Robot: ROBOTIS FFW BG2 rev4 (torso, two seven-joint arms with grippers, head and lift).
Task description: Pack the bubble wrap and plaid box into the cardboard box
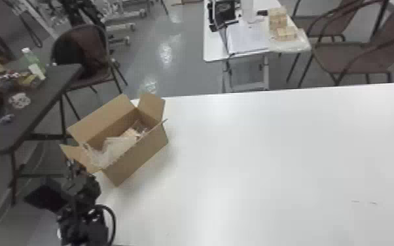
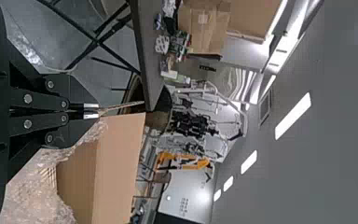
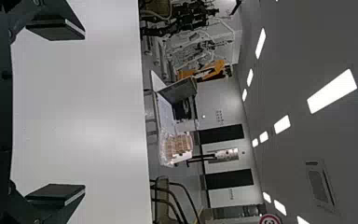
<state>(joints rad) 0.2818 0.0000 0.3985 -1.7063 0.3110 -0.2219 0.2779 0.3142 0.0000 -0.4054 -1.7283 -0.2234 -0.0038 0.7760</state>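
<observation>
The left gripper (image 1: 71,163) is at the near-left flap (image 1: 81,157) of the open cardboard box (image 1: 137,157), at the white table's left side. In the left wrist view, the left gripper (image 2: 93,111) is shut on that flap, seen nearly edge-on (image 2: 121,106). Inside the box lies crumpled clear bubble wrap (image 1: 116,149), with a light tan piece beside it that may be the plaid box (image 1: 129,133). A checkered patch shows through the bubble wrap (image 2: 32,200). My right gripper (image 3: 77,112) stands open over the white table, nothing between its fingers.
The white table (image 1: 271,157) stretches right from the box. A dark table (image 1: 52,88) with a bottle and small items stands left, beside a brown chair (image 1: 81,55). Beyond the far edge is a smaller white table (image 1: 214,49) with chairs on its right.
</observation>
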